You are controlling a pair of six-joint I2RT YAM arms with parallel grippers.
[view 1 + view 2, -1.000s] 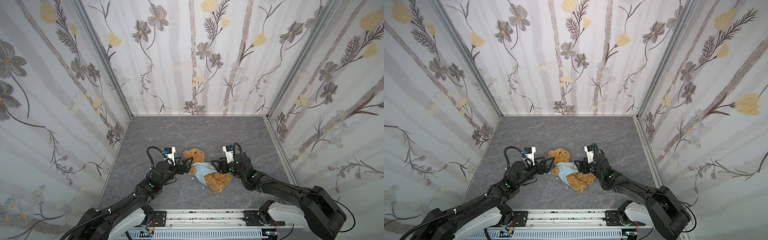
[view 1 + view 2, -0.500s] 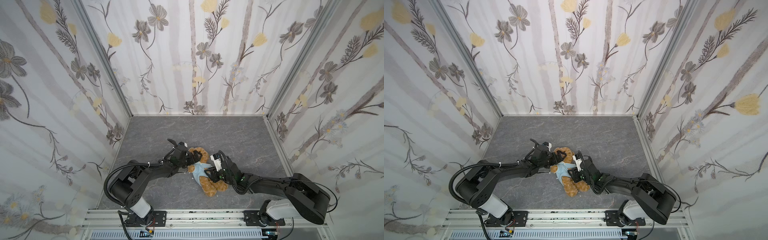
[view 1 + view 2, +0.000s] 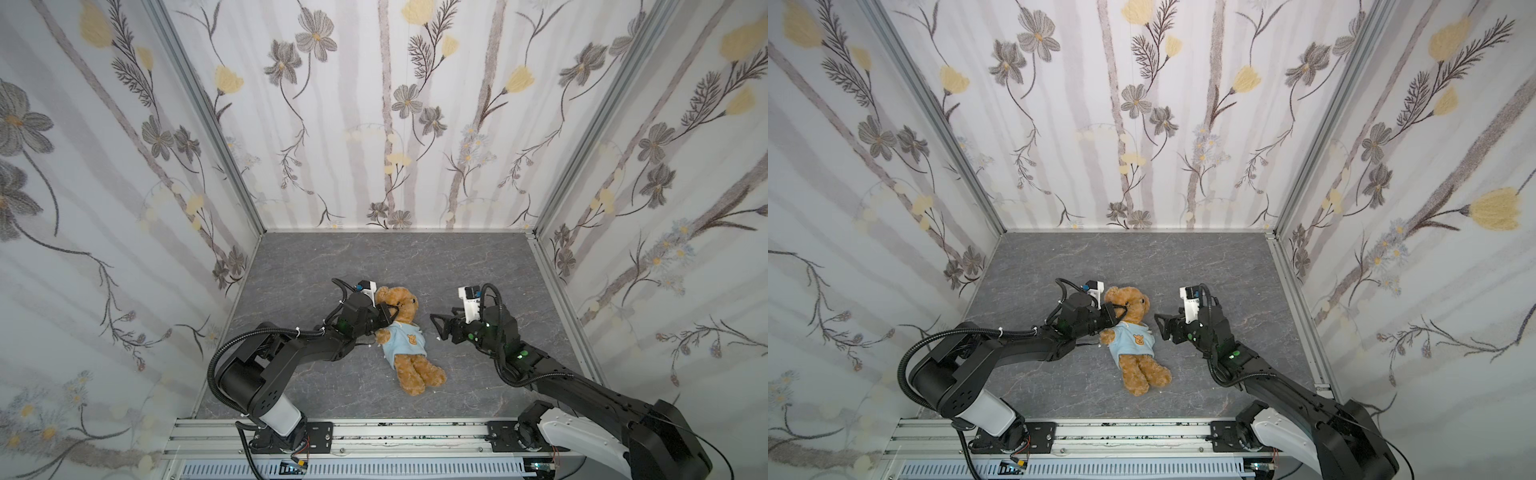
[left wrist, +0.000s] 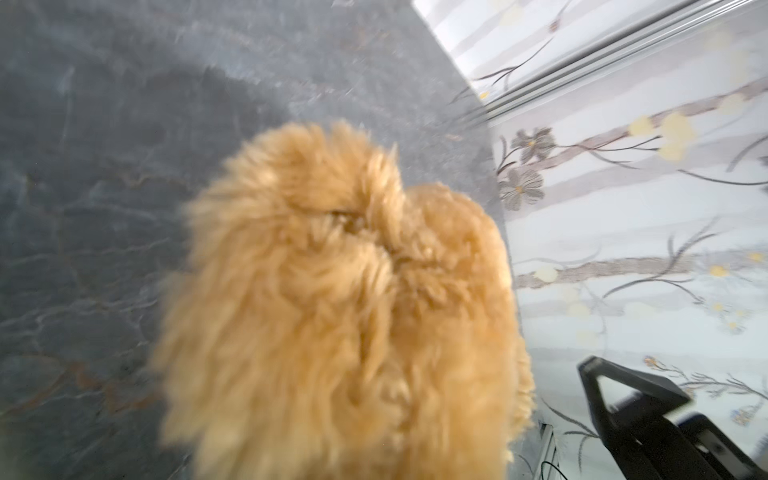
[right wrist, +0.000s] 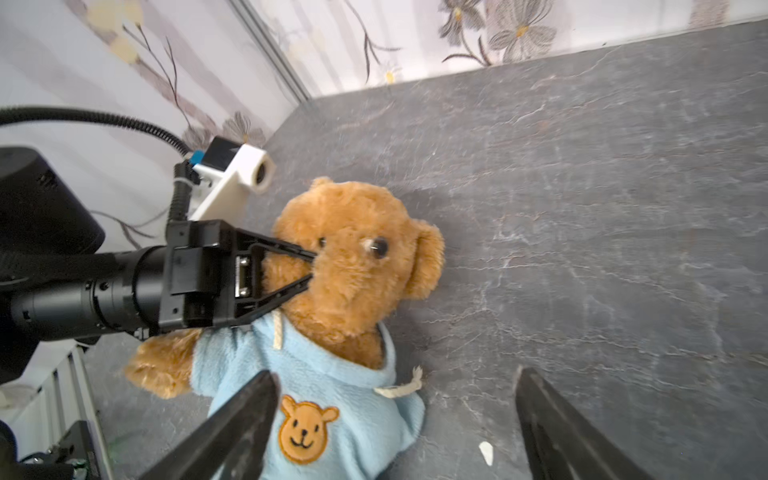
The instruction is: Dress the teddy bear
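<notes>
left fingers just clamped shut on the cheek of the teddy bear; right fingers let go, now wide open and empty alongside. blue top is on, so probably nearly done.

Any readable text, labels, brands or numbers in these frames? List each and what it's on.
No words or numbers readable in any view.
Top on the bear: bear-face emblem only, no letters.
</notes>
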